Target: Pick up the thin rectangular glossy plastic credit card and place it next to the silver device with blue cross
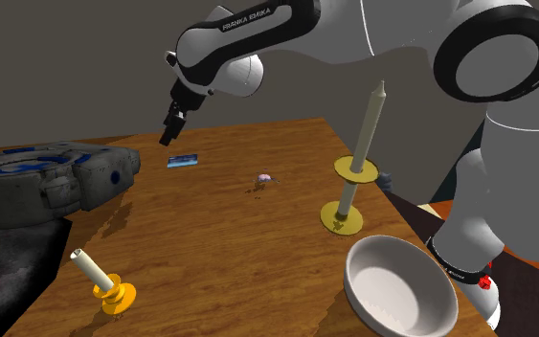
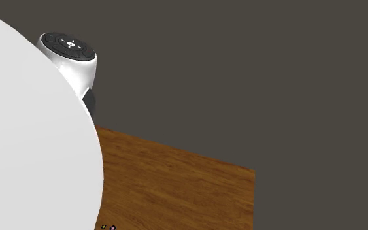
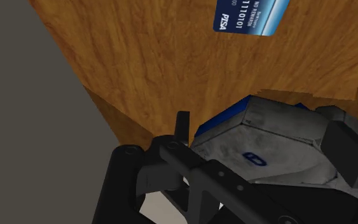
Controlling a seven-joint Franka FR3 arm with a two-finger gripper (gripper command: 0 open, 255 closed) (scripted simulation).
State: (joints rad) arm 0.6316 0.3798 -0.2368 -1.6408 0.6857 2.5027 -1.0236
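The hand [image 1: 171, 137] hangs in the air over the wooden bench [image 1: 258, 230]. I cannot tell if it is open or closed. The blue card [image 1: 183, 160] lies flat just below the hand, not held. The grey device with blue marks [image 1: 47, 177] sits lower, off to one side of the hand.

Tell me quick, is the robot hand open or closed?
Gripper: open or closed cannot be told; the blue card lies on the table, not held.
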